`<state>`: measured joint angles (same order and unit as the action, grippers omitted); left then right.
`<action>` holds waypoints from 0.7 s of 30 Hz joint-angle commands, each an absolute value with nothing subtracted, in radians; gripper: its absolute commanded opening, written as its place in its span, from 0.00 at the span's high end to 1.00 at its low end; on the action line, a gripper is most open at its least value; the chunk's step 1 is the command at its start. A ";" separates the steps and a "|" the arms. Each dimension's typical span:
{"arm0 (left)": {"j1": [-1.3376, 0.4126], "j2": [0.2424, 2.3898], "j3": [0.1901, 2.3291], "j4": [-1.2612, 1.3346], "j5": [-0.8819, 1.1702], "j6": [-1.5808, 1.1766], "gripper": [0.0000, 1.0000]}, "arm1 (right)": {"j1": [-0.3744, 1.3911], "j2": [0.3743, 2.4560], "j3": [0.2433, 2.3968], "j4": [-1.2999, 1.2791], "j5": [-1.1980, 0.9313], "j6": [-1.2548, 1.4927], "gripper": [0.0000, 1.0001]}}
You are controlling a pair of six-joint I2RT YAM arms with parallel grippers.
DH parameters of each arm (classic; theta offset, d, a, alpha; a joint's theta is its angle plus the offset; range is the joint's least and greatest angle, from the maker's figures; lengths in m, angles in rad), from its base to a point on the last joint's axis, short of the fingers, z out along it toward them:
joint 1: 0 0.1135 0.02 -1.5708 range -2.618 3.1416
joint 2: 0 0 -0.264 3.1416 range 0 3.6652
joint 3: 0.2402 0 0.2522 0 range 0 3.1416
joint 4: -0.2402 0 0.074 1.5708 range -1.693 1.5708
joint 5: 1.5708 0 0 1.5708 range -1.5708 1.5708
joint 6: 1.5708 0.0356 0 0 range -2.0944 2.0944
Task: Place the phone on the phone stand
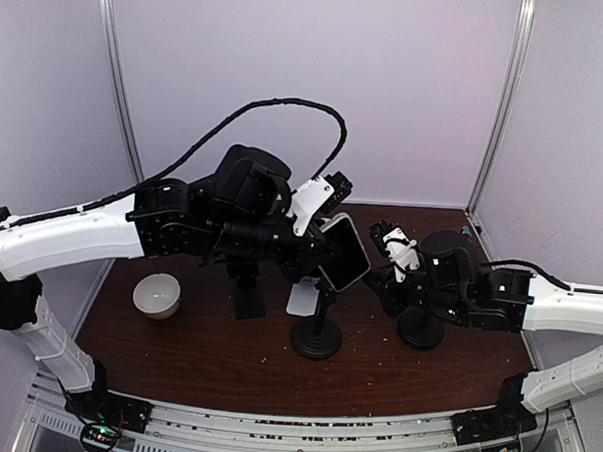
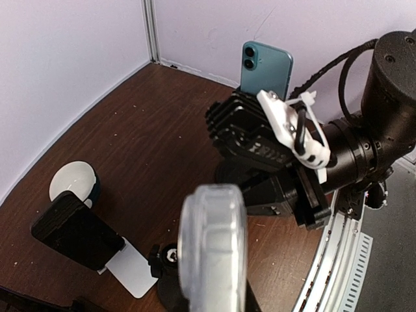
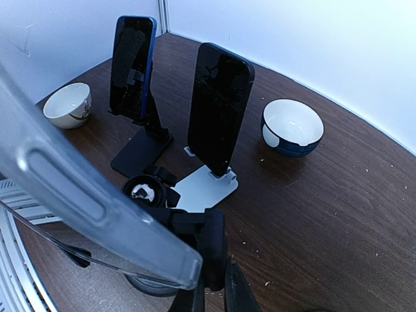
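My left gripper [image 1: 319,243] is shut on the phone [image 1: 345,251], which has a clear case, and holds it tilted in the air. Just below it stands the phone stand [image 1: 317,337], a black round base with a short pole. In the left wrist view the phone [image 2: 213,247] shows edge-on and hides my fingers, with the stand's ball head [image 2: 170,255] under it. My right gripper [image 1: 389,240] is shut and sits close to the phone's right edge. In the right wrist view its closed tips [image 3: 209,244] are right beside the phone's corner [image 3: 84,195], above the stand's head [image 3: 146,192].
A dark phone leans on a white stand [image 3: 205,188] and a blue phone on a black stand [image 3: 140,151]. A white bowl [image 1: 157,296] and a blue-and-white bowl [image 3: 292,127] sit on the table. A teal phone [image 2: 266,65] stands upright behind my right arm, above a second round base [image 1: 420,331].
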<state>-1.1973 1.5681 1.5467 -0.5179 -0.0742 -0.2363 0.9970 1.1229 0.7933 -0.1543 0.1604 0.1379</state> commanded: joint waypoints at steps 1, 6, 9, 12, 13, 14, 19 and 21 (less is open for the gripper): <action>-1.197 1.570 1.503 -1.055 -0.071 -0.192 1.00 | 0.889 1.090 0.805 -0.208 0.432 0.180 1.00; -1.196 1.557 1.452 -0.880 -0.081 -0.181 1.00 | 0.969 1.073 0.767 -0.114 0.297 0.131 1.00; -1.195 1.566 1.453 -0.785 -0.062 -0.170 1.00 | 1.010 1.076 0.758 -0.095 0.256 0.120 1.00; -1.189 1.572 1.455 -0.712 -0.038 -0.162 1.00 | 1.011 1.075 0.742 -0.078 0.182 0.120 1.00; -1.187 1.572 1.452 -0.691 -0.032 -0.157 1.00 | 1.011 1.077 0.739 -0.075 0.157 0.122 0.99; -1.187 1.573 1.449 -0.671 -0.019 -0.150 1.00 | 1.011 1.080 0.740 -0.073 0.138 0.126 0.98; -1.172 1.580 1.390 -0.565 0.039 -0.132 1.00 | 1.011 1.100 0.747 -0.038 0.056 0.151 0.94; -1.172 1.605 1.404 -0.566 0.055 -0.126 1.00 | 1.011 1.094 0.746 -0.020 0.043 0.167 0.92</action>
<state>-1.1801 1.5314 1.4548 -0.4351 -0.0109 -0.1677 1.0157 1.1049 0.7498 -0.1005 0.0971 0.1158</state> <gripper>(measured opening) 0.095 0.093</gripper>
